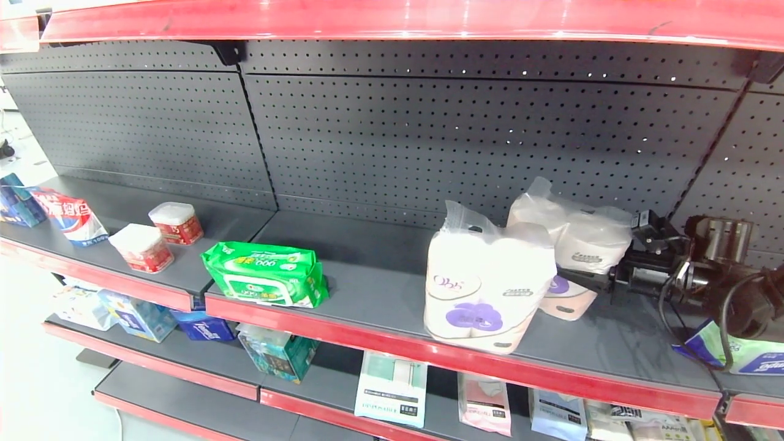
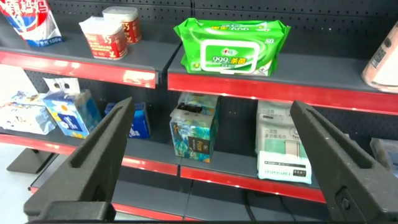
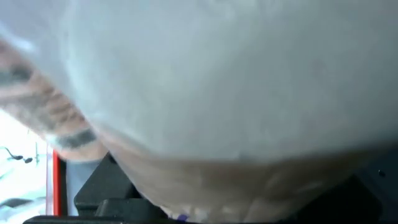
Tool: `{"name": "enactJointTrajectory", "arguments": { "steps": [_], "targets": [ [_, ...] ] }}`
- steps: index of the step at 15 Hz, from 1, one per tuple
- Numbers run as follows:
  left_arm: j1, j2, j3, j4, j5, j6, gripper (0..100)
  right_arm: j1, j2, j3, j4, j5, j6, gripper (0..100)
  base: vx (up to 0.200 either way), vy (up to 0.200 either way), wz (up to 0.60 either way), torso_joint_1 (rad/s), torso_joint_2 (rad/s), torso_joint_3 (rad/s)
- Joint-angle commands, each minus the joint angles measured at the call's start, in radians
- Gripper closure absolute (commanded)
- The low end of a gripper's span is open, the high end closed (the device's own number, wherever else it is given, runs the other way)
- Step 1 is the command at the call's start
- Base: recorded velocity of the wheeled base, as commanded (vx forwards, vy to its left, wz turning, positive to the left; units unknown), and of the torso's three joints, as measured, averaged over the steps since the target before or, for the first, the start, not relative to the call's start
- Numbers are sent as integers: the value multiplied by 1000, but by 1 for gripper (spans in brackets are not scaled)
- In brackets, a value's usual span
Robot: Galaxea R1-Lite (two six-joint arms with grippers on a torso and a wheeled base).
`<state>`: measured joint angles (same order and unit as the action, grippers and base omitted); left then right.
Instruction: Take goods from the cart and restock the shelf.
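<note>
Toilet-roll pack (image 1: 572,242) is seen lying on the shelf (image 1: 380,288), pressed against the right gripper (image 1: 603,278); those jaws are clamped on it. The left gripper's (image 2: 211,155) jaws are held wide apart, with a green wet-wipes pack (image 2: 231,46) beyond them.
</note>
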<state>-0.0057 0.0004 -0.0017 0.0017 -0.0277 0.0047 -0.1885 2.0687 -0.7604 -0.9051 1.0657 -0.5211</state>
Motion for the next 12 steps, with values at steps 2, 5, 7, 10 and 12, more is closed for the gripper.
{"name": "enactJointTrajectory", "arguments": {
  "steps": [2,5,7,10,12],
  "targets": [
    [0,0,0,0,0,0,0,31,33,-20,0,34,-10,100,0,0,0,0,0,0],
    [0,0,0,0,0,0,0,78,73,-83,-1,42,-16,100,0,0,0,0,0,0],
    [0,0,0,0,0,0,0,100,99,-132,-1,40,-16,100,0,0,0,0,0,0],
    [0,0,0,0,0,0,0,109,129,-185,2,43,-7,100,0,0,0,0,0,0],
    [0,0,0,0,0,0,0,110,146,-218,3,79,3,100,0,0,0,0,0,0]
  ]
}}
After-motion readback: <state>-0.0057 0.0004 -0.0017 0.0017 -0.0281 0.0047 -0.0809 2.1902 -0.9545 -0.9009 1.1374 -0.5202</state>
